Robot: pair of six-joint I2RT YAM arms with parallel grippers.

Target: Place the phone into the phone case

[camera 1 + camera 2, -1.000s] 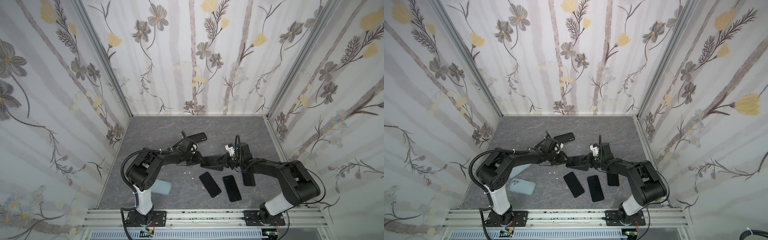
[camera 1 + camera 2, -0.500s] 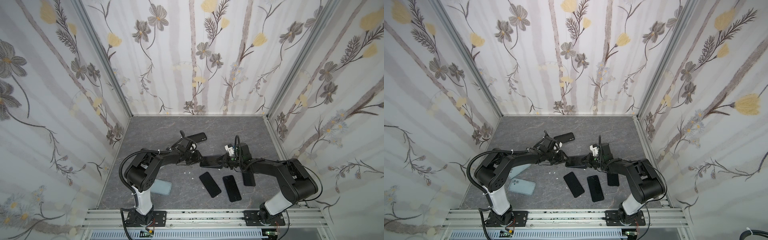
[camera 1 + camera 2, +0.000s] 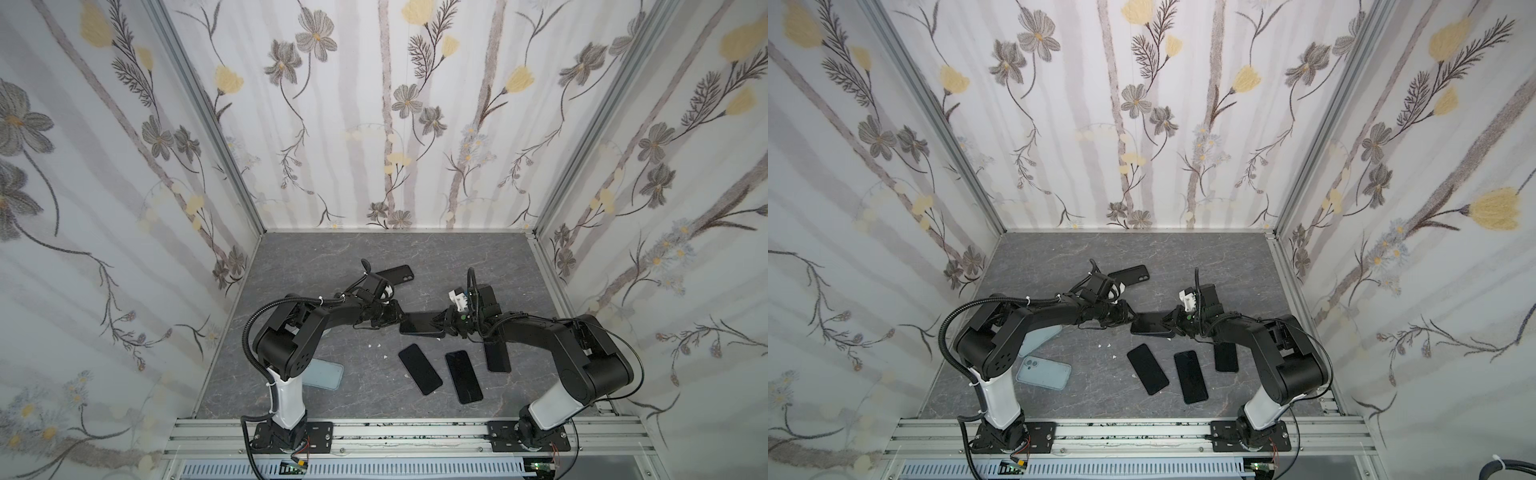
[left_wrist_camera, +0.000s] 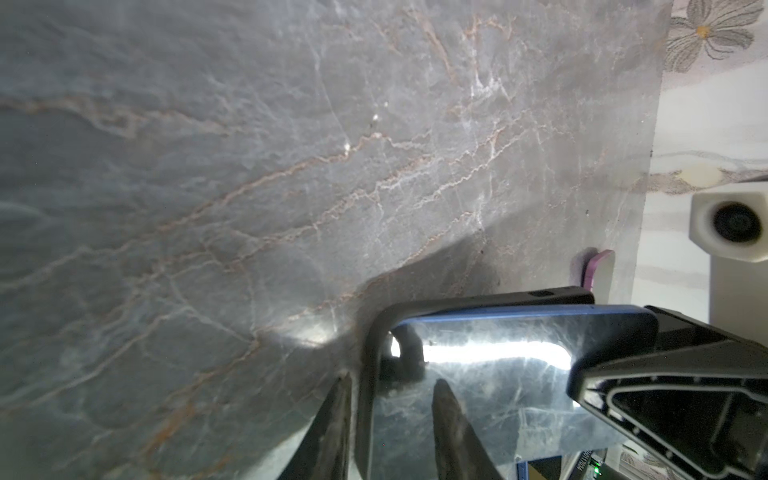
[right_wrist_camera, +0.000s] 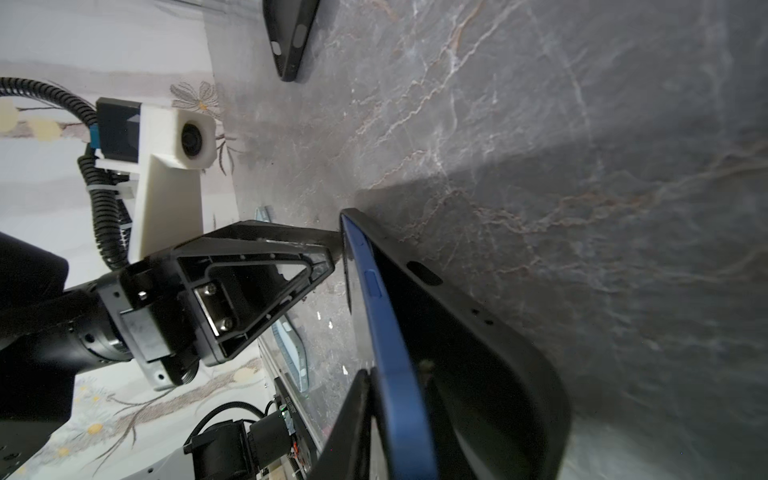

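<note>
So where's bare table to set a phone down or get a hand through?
Free: table's back right corner, behind the right gripper; back left, beside the spare black case; front strip between the pale blue case and the nearest black phone. Crowded: centre, where the left gripper meets it on the blue phone.

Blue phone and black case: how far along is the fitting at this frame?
Done: the blue phone lies inside the black case at one corner. In hand: left tool pinches that end, right tool sits at the opposite end, grip unclear. Remaining: one long blue edge rides above the case rim and needs pressing in.
</note>
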